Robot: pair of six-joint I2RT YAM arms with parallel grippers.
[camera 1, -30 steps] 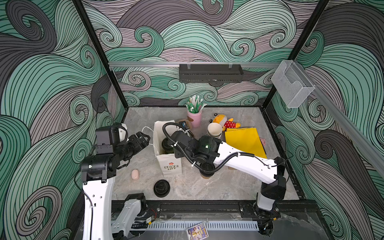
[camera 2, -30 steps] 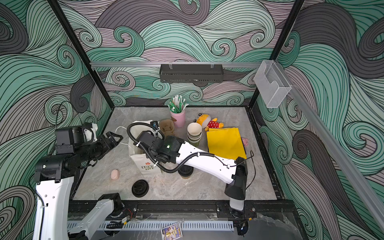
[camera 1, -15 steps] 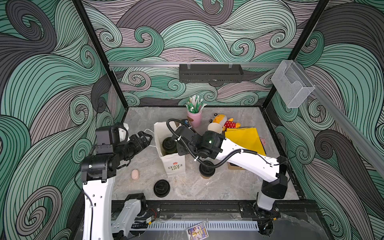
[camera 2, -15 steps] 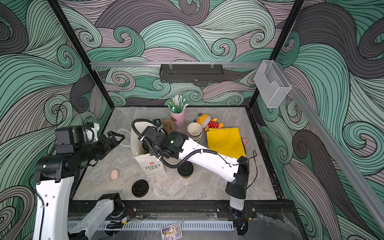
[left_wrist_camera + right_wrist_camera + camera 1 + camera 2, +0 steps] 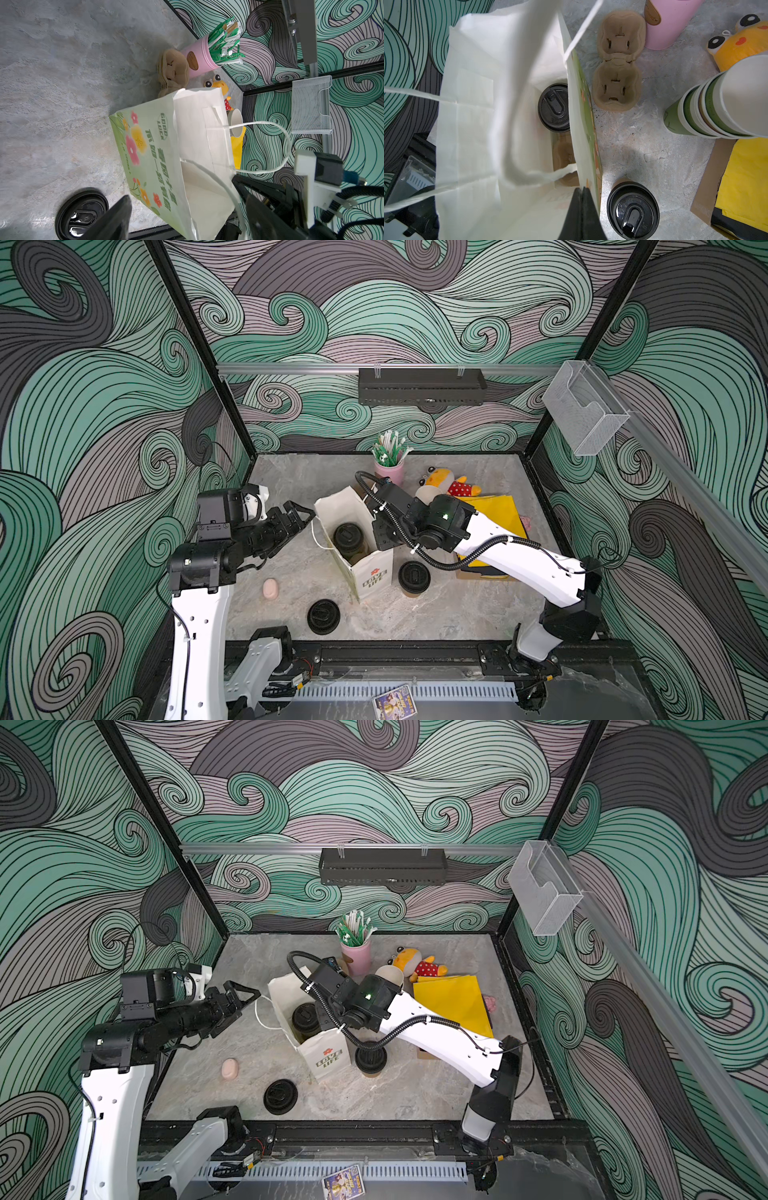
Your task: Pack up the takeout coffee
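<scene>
A white paper bag (image 5: 368,572) (image 5: 149,149) stands open mid-table. Inside it, one takeout coffee with a black lid (image 5: 349,536) (image 5: 553,107) sits in a brown cardboard carrier (image 5: 564,158); its side barely shows. The brown lidded cup (image 5: 414,577) (image 5: 633,209) stands on the table just right of the bag. My right gripper (image 5: 582,192) is shut on the bag's right wall near the rim. Left of the bag, my left gripper (image 5: 301,512) (image 5: 180,189) is open, close to the string handle (image 5: 318,537), holding nothing.
A loose black lid (image 5: 323,616) and a pink egg-shaped thing (image 5: 270,588) lie in front on the left. Behind the bag are a spare cardboard carrier (image 5: 616,72), a pink straw holder (image 5: 388,468), stacked lidless cups (image 5: 716,108), a plush toy (image 5: 446,483) and yellow napkins (image 5: 494,510).
My right gripper has drawn back and to the right, from over the bag's mouth to its right wall. The bag's top has shifted right with it. My left gripper edged toward the bag.
</scene>
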